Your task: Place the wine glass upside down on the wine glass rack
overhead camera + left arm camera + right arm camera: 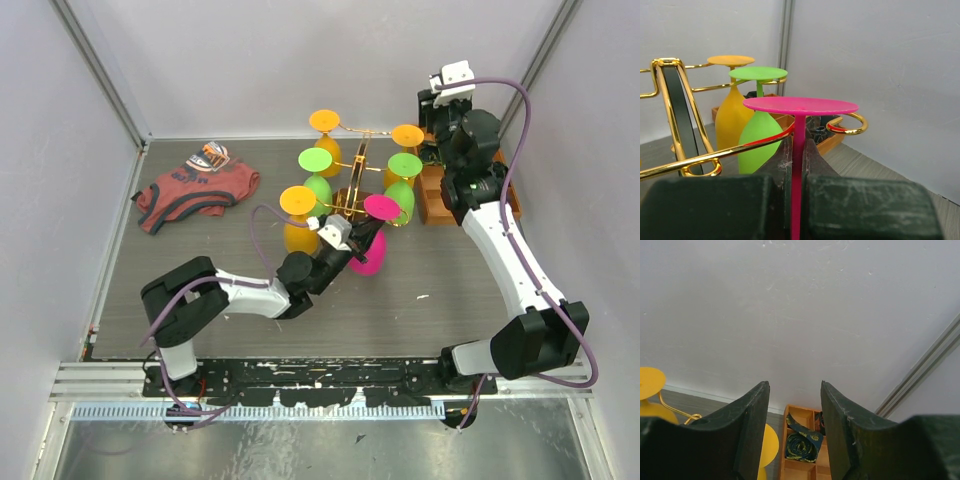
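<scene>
Scuffed left hand | clamps pink wine glass stem | curled gold-wire rack

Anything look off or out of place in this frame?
Only a crumpled red shirt at the far left of the table, unrelated to the rack. The glasses hang upside down, none tipped or broken.

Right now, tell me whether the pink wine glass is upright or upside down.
Upside down: the pink wine glass shows its foot on top, bowl hanging below.
</scene>
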Motion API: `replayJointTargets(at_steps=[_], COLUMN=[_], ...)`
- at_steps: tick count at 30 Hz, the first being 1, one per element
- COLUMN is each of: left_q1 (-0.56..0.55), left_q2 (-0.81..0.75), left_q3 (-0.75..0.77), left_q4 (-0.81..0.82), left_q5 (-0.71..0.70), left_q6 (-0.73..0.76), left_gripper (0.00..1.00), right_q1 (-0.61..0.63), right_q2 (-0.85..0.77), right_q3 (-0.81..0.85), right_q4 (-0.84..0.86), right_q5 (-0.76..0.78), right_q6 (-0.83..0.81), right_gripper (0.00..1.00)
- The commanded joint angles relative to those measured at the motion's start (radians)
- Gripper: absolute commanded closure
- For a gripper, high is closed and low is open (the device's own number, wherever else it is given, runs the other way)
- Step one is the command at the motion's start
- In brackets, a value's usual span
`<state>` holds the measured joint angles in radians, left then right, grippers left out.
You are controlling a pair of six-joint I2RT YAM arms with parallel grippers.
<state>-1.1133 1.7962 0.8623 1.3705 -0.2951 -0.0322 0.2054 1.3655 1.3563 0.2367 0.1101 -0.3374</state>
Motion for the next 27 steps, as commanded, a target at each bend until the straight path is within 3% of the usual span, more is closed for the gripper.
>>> replayJointTargets(at_steps=[1,27], left_q1=[0.011,0.028], left_q2=[0.028,0.130], left_q3=[0.029,0.140], left_q4=[0.061,-0.033], left_q5=[-0.016,0.298], left_q6=[-0.029,-0.117], left_gripper=[1.00,0.99], right_q1=[-0.006,-0.009], right_q2=[-0.051,-0.054], right_q3=[-0.003,-0.032], right_q4=[0.072,0.071], right_q5=[-0.009,-0.015], right_q6=[0.001,-0.017], right_gripper=[0.49,0.48])
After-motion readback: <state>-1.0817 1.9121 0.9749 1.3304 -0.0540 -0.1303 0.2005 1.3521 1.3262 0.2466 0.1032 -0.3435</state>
